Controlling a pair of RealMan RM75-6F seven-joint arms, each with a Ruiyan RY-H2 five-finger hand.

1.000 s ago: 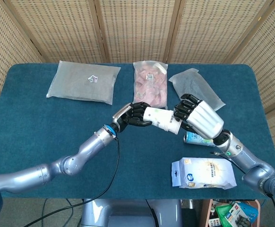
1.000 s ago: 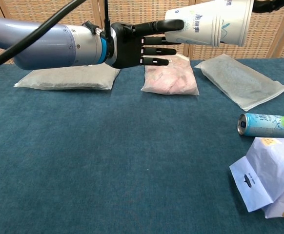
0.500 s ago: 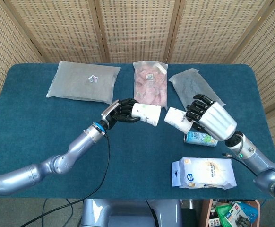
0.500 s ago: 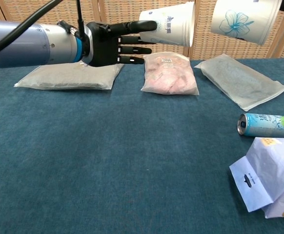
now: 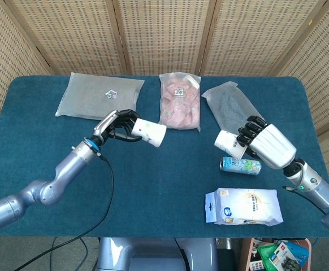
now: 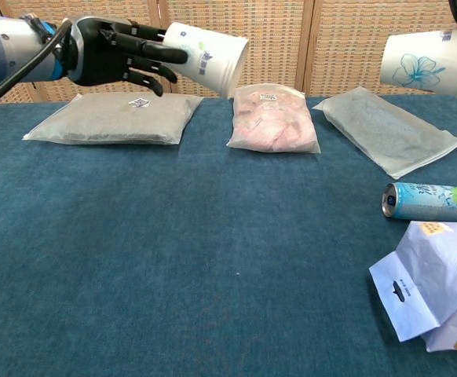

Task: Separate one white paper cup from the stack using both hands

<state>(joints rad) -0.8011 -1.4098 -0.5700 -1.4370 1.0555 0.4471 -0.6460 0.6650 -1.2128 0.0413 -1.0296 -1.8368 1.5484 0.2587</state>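
Gripping 1 paper cup in left hand, holding remaining stack in right hand, well apart.

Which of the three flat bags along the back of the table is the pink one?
The middle bag, with pinkish contents showing through. The wide bag to its left and the slanted bag to its right both look grey-white.

A blue-covered table carries everything. A pink-filled bag lies at the back middle, with a grey pouch to its left and a clear pouch to its right. Nearer the front than the clear pouch lie a can on its side and a white packet.
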